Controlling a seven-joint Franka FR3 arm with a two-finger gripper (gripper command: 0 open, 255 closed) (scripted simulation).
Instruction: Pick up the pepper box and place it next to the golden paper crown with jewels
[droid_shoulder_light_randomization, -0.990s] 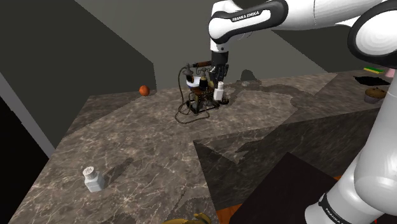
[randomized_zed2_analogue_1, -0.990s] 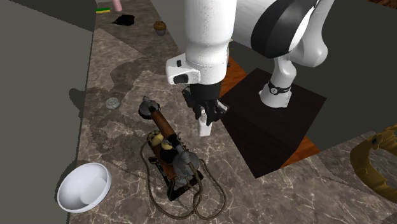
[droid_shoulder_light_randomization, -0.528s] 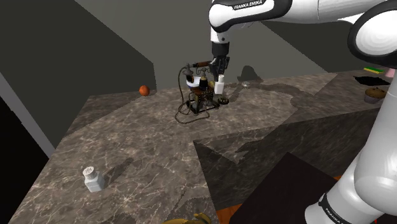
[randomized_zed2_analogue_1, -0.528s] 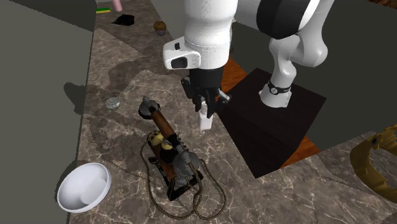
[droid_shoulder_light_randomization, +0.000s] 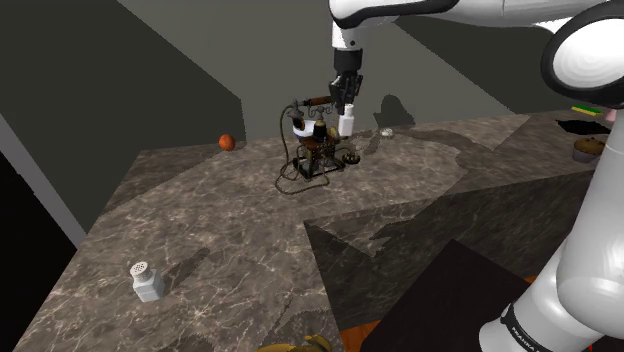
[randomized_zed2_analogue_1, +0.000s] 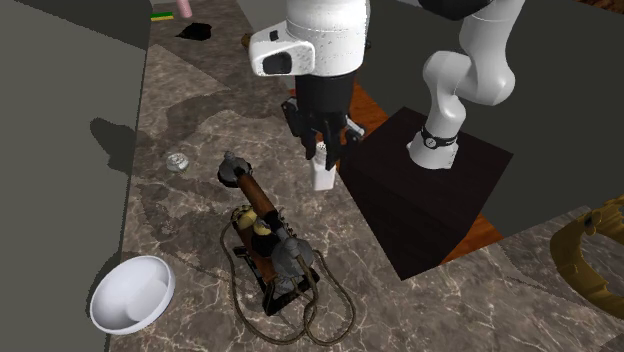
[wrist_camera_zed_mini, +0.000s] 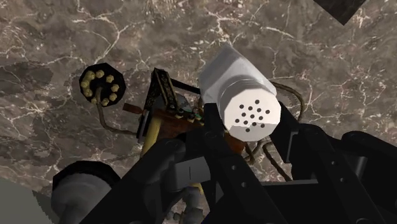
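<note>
Aloft: my pincer (randomized_zed2_analogue_1: 322, 150) pinches the white pepper box (randomized_zed2_analogue_1: 322, 177), clear above the marble counter (randomized_zed2_analogue_1: 170, 215), near the old telephone (randomized_zed2_analogue_1: 265, 238).

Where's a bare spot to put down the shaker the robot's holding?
For the pepper box, bare marble lies between the golden crown and the dark stand, and between the other shaker and the old telephone. It's crowded around the telephone's cords and the white bowl.

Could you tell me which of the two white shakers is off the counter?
The shaker clasped in the tool above the old telephone; the other shaker stands on the counter.
</note>
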